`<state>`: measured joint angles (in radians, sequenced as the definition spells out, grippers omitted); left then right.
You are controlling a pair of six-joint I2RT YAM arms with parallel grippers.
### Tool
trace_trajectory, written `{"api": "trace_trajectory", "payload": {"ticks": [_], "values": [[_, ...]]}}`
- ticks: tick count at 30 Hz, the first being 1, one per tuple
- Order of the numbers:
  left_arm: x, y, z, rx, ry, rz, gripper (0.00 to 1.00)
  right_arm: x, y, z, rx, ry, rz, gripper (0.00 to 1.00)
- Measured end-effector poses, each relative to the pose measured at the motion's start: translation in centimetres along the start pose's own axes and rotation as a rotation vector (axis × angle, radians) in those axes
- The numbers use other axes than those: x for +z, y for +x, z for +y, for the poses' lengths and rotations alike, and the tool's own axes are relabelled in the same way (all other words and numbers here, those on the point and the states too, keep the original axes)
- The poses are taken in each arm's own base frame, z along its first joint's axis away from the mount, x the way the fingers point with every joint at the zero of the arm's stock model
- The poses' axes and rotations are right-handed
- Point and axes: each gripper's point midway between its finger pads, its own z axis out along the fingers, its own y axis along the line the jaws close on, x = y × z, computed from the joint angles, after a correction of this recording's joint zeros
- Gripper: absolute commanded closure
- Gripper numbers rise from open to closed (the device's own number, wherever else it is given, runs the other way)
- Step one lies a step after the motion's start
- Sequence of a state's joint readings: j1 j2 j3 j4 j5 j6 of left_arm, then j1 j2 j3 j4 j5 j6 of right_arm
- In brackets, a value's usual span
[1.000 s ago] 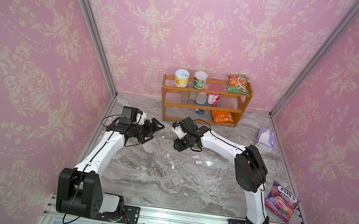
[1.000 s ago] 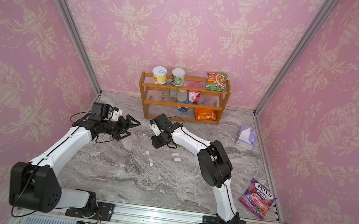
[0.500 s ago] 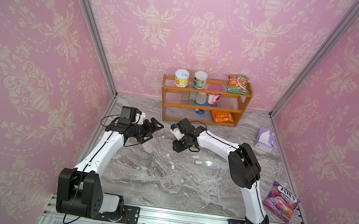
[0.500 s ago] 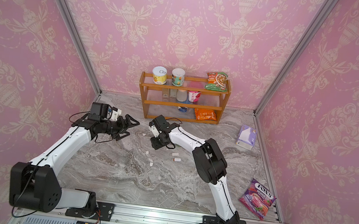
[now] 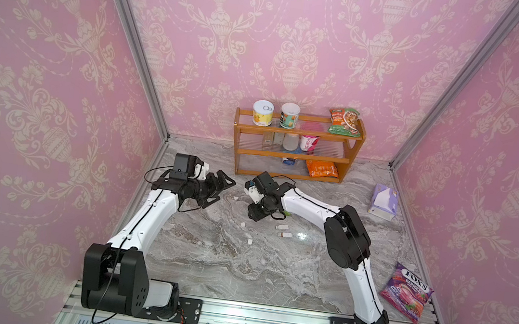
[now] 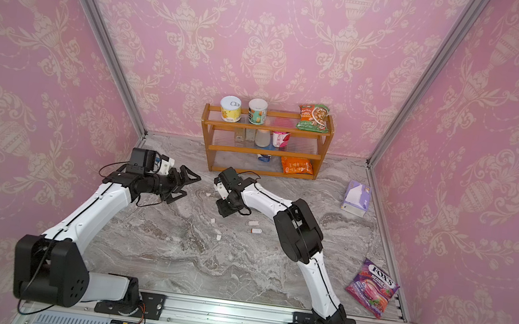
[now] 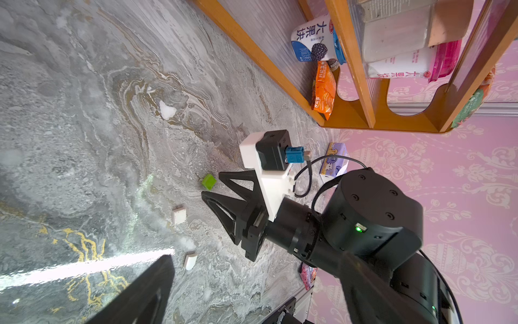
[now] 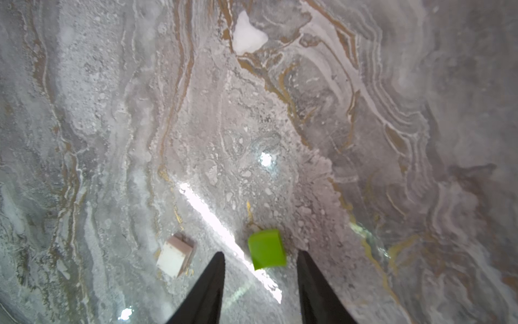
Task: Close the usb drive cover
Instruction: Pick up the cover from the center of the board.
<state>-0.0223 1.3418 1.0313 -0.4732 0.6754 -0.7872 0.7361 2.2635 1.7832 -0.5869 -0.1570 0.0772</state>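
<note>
**Right hand poised over a green cover**

The right hand (image 8: 261, 252) points down at the counter (image 5: 203, 264) toward its back edge. Its jaws are released and apart. The green usb drive cover (image 8: 266, 248) lies on the marble between the fingertips, touching neither. A white cover (image 8: 175, 256) lies just beside it. Two white usb drives (image 5: 285, 234) lie near the counter's centre. The left hand (image 5: 227, 191) hovers near the back left corner, spread wide and empty.
</note>
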Motion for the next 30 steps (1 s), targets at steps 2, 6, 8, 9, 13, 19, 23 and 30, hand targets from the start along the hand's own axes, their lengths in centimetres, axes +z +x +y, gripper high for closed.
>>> {"api": "trace_trajectory", "payload": {"ticks": [2, 6, 8, 9, 13, 19, 23, 30], "values": [[-0.02, -0.02, 0.03, -0.001, -0.001, 0.000, 0.05, 0.22, 0.11, 0.00, 0.000, 0.000, 0.004, 0.55], [-0.02, 0.12, 0.17, -0.005, -0.006, 0.005, 0.05, 0.34, 0.03, -0.01, -0.001, 0.000, 0.004, 0.55], [-0.04, 0.18, 0.26, -0.006, -0.009, 0.007, 0.05, 0.31, -0.03, 0.06, -0.004, -0.001, 0.003, 0.55], [-0.05, 0.17, 0.28, -0.007, -0.009, 0.007, 0.05, 0.32, -0.05, 0.08, -0.005, -0.001, 0.003, 0.55], [-0.17, 0.06, 0.30, -0.009, -0.009, 0.003, 0.05, 0.50, -0.11, 0.24, -0.019, 0.000, 0.007, 0.55], [-0.39, 0.10, 0.13, -0.005, -0.005, -0.002, 0.05, 0.77, -0.02, 0.53, -0.070, 0.040, 0.024, 0.56], [-0.42, 0.10, 0.11, -0.004, -0.004, -0.002, 0.05, 0.84, 0.10, 0.69, -0.095, 0.072, 0.035, 0.60], [-0.42, 0.10, 0.11, -0.004, -0.004, -0.002, 0.05, 0.82, 0.40, 0.31, -0.113, 0.102, 0.050, 0.64]]}}
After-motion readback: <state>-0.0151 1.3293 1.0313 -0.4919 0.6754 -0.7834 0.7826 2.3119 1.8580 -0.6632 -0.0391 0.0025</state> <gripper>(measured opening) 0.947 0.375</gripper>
